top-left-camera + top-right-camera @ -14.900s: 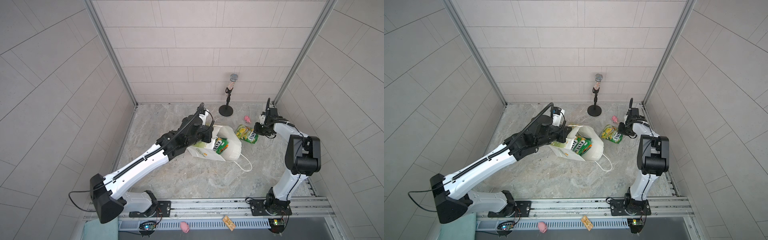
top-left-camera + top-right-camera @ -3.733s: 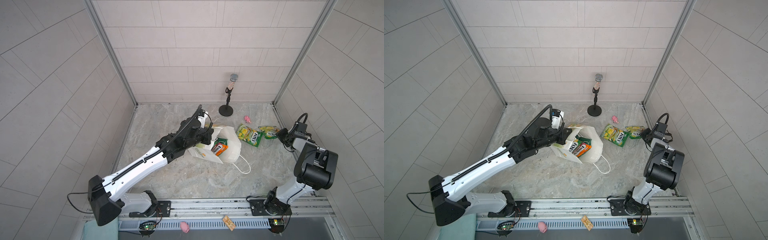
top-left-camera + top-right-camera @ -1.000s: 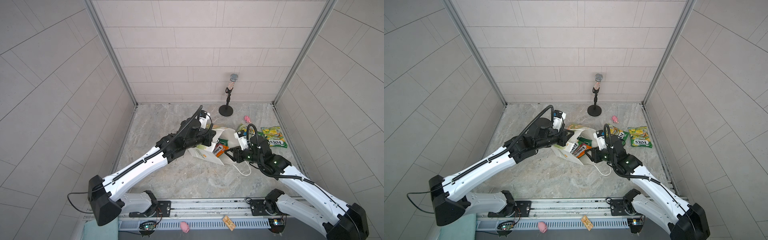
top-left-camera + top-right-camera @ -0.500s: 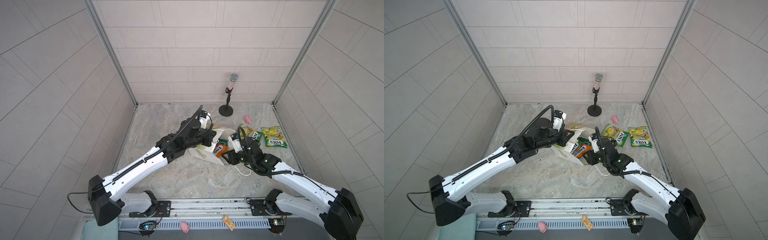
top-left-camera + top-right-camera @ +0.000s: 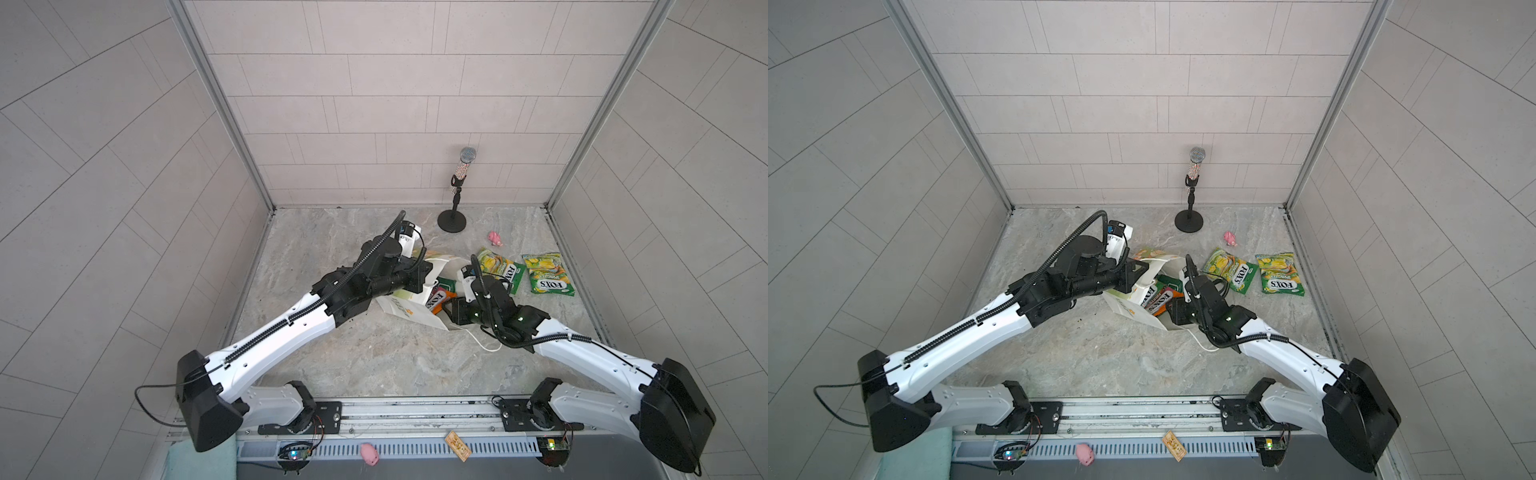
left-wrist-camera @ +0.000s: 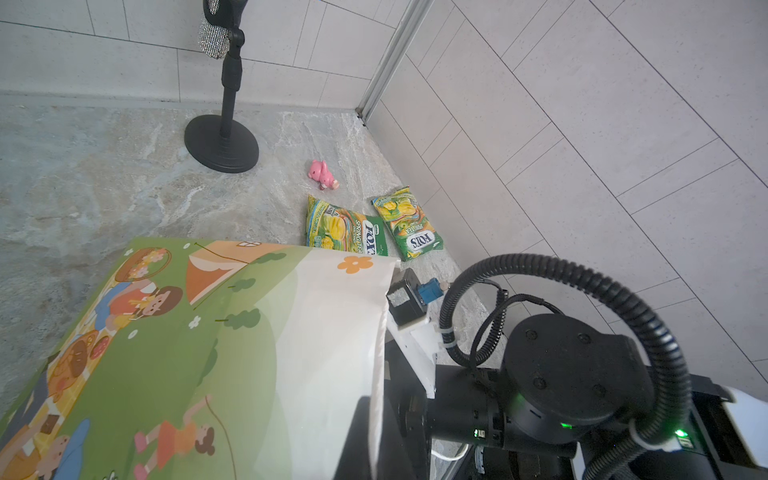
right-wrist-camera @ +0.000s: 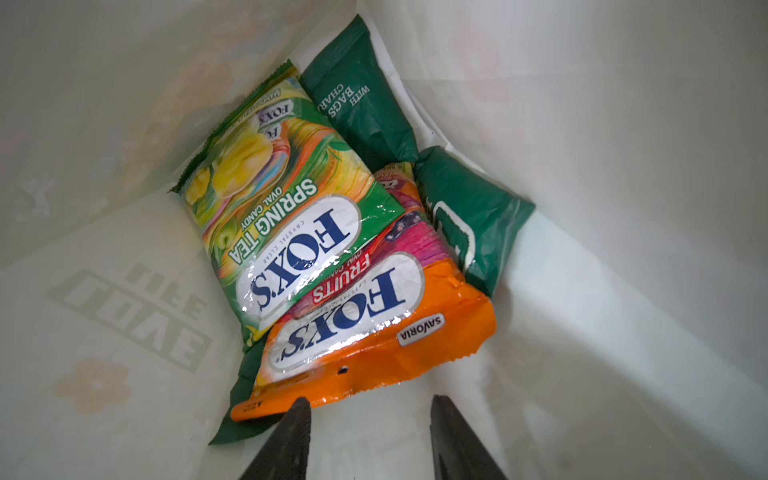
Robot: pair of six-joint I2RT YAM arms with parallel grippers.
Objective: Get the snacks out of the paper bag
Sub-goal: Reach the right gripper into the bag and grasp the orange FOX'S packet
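Observation:
The white paper bag (image 5: 409, 309) (image 5: 1128, 306) lies on its side, mouth toward the right. My left gripper (image 5: 424, 276) (image 6: 378, 436) is shut on the bag's upper rim and holds the mouth open. My right gripper (image 5: 446, 309) (image 7: 370, 401) is inside the mouth, open and holding nothing. One fingertip sits just at the edge of the orange FOX'S packet (image 7: 374, 328). Behind that lie a yellow-green FOX'S packet (image 7: 282, 208) and the dark green crisp packet (image 7: 473, 224). Two yellow-green packets (image 5: 498, 270) (image 5: 546, 274) lie on the floor to the right of the bag.
A microphone on a round black stand (image 5: 453, 218) stands at the back. A pink toy (image 5: 494, 238) lies near it. The bag's white cord handle (image 5: 482, 340) trails under my right arm. Tiled walls enclose both sides and the back.
My right gripper has moved left from beside the bag into its mouth, toward the orange packet. The left gripper has kept its hold on the rim.

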